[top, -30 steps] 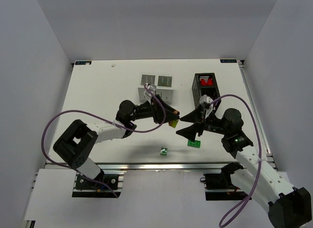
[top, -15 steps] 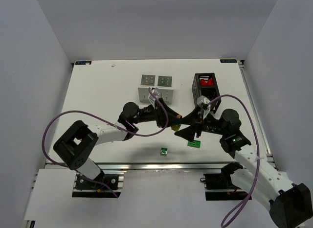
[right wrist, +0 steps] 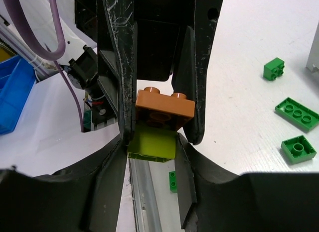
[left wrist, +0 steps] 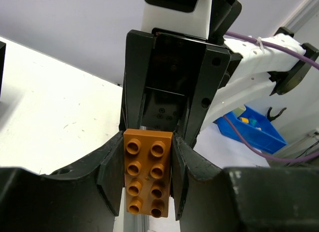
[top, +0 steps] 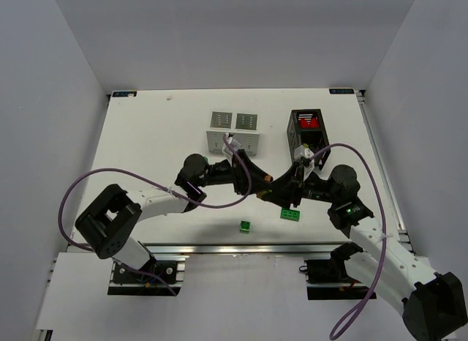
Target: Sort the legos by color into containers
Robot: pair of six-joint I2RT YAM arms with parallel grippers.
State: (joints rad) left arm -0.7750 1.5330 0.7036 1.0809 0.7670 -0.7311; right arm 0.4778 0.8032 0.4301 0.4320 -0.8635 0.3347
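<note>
My left gripper (top: 261, 185) is shut on an orange-brown brick (left wrist: 148, 171) above the table's middle front. A yellow-green brick (right wrist: 152, 142) is stuck under the orange-brown brick (right wrist: 164, 106). My right gripper (top: 273, 189) meets the left one head-on. In the right wrist view its pads (right wrist: 183, 160) lie against the yellow-green brick's sides. Dark green bricks (top: 291, 214) (top: 246, 225) lie on the table in front. The low white box (top: 234, 132) and the taller black box (top: 306, 136) stand behind, with red bricks (top: 309, 124) in the black one.
The right wrist view shows more green bricks (right wrist: 296, 114) (right wrist: 298, 148) (right wrist: 274, 68) on the table. A blue bin (left wrist: 249, 132) sits off the table beyond the front rail. Purple cables loop from both arms.
My right gripper moved left and closed in around the brick pair. My left gripper carried the pair slightly toward the front to meet it.
</note>
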